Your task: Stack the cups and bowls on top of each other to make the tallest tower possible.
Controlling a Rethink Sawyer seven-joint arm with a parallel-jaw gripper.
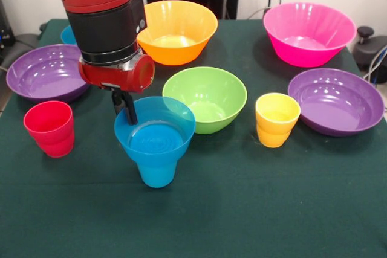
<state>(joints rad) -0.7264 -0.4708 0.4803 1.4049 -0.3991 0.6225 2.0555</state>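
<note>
**Gripper at the rim of a blue bowl set on a blue cup**

Front view only. Clock directions are read on the picture, with 12 at the top edge and the centre taken at the green bowl point(205, 98).

The arm point(103, 10) is seen coming down from 11 o'clock. Its gripper point(126, 106) hangs at the far-left rim of a small blue bowl point(155, 131). 1 dark finger point(129, 110) is seen just inside that rim; a 2nd is partly hidden behind it, outside the rim. How wide the fingers stand, and whether the rim is pinched, cannot be told.

The small blue bowl is seated upright on a blue cup point(157, 174), at about 7 o'clock; these 2 pieces make up the tower, with the cup lowest.

The rest is spread apart on the green table point(254, 209):
- red cup point(49, 128), upright, at 8 o'clock, well left of the tower
- yellow cup point(277, 119), upright, at 4 o'clock, just beside the right purple bowl point(335, 101)
- left purple bowl point(45, 72) at 9 o'clock
- orange bowl point(177, 31) at 12 o'clock, partly covered by the arm
- pink bowl point(308, 33) at 2 o'clock
- a sliver of another blue piece point(68, 34) at 10 o'clock, behind the arm; what it is cannot be told
</note>
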